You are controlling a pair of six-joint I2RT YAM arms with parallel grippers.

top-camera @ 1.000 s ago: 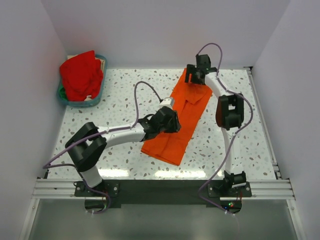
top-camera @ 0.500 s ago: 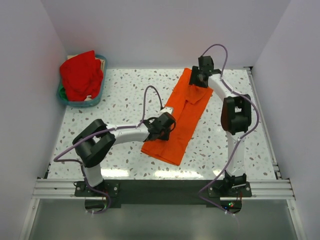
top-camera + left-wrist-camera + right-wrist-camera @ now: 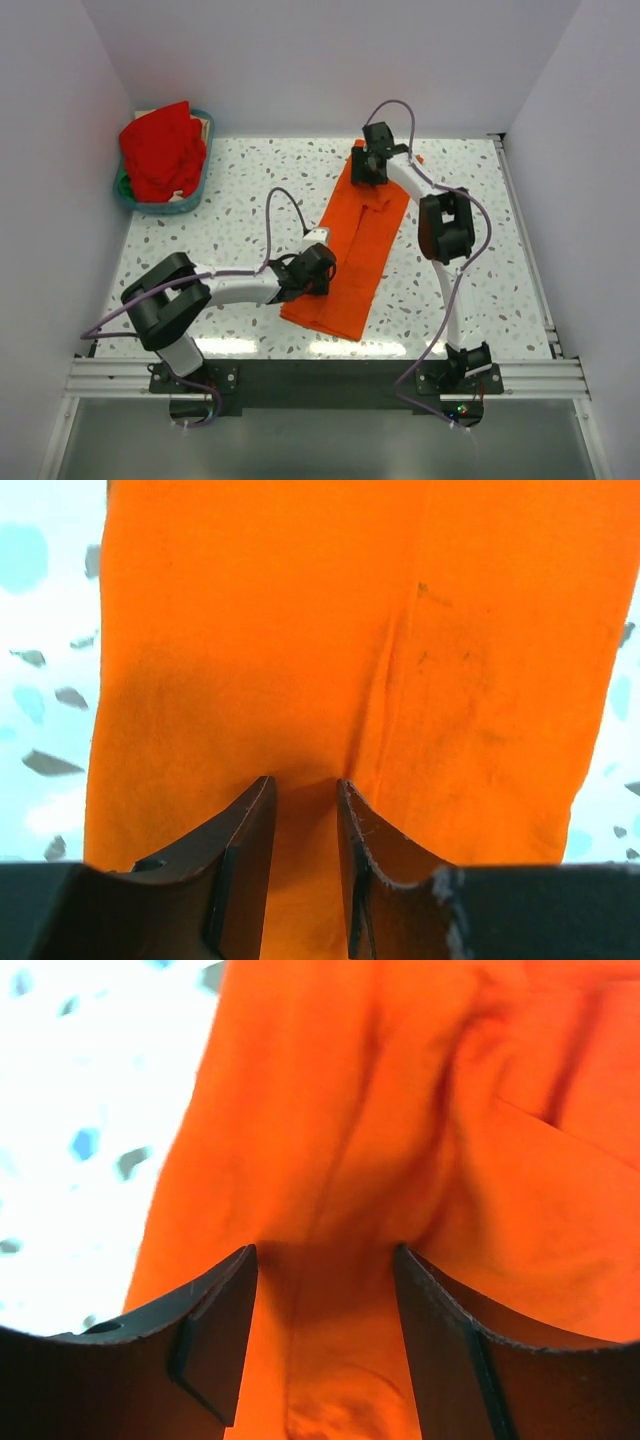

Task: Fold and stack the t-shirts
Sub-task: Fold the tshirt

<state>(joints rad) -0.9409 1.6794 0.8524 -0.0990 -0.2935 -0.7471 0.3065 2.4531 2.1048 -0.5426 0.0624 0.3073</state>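
Observation:
An orange t-shirt (image 3: 352,240), folded into a long strip, lies slanted on the speckled table (image 3: 240,190). My left gripper (image 3: 316,270) rests on its lower half. In the left wrist view its jaws stand a narrow gap apart, and the fingertips (image 3: 262,792) press on flat orange cloth (image 3: 330,630). My right gripper (image 3: 368,166) is at the strip's far end. In the right wrist view its jaws stand wider apart and straddle creased cloth (image 3: 330,1180). Other shirts, a red one on top (image 3: 160,150), are piled in a basket.
The teal basket (image 3: 131,203) stands at the table's back left corner. White walls close in the left, back and right sides. The orange shirt's far corner shows past the right arm. A metal rail (image 3: 320,375) runs along the near edge.
Both grippers moved left, and the shirt's far end shifted left with the right gripper. The left gripper slid down the strip toward its near end.

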